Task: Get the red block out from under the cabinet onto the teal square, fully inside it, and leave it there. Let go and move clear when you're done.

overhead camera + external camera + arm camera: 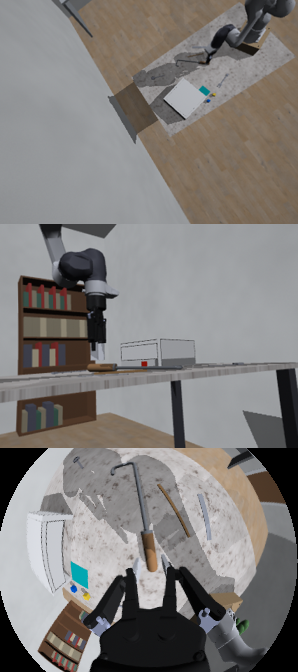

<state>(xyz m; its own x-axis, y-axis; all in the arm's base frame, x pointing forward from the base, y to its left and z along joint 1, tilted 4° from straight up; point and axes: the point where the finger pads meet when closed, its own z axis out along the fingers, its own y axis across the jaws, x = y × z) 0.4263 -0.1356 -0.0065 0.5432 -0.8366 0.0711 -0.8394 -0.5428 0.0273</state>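
Observation:
The red block [144, 363] sits under the white cabinet [157, 353] on the table; from above the cabinet [185, 98] hides it. The teal square [204, 91] lies beside the cabinet's corner and also shows in the wrist view [79, 572]. A long hook tool with a wooden handle [101, 367] lies on the table, its metal rod pointing past the cabinet. My gripper [98, 355] hangs upright just above that handle, partly open, with nothing between the fingers. In the wrist view the fingers straddle the handle [150, 551] from above.
A yellow block [213, 94] and a blue block [208, 101] lie next to the teal square. A wrench [222, 80], a wooden stick [174, 511] and a grey bar [205, 518] lie on the table. A bookshelf [52, 329] stands behind the arm.

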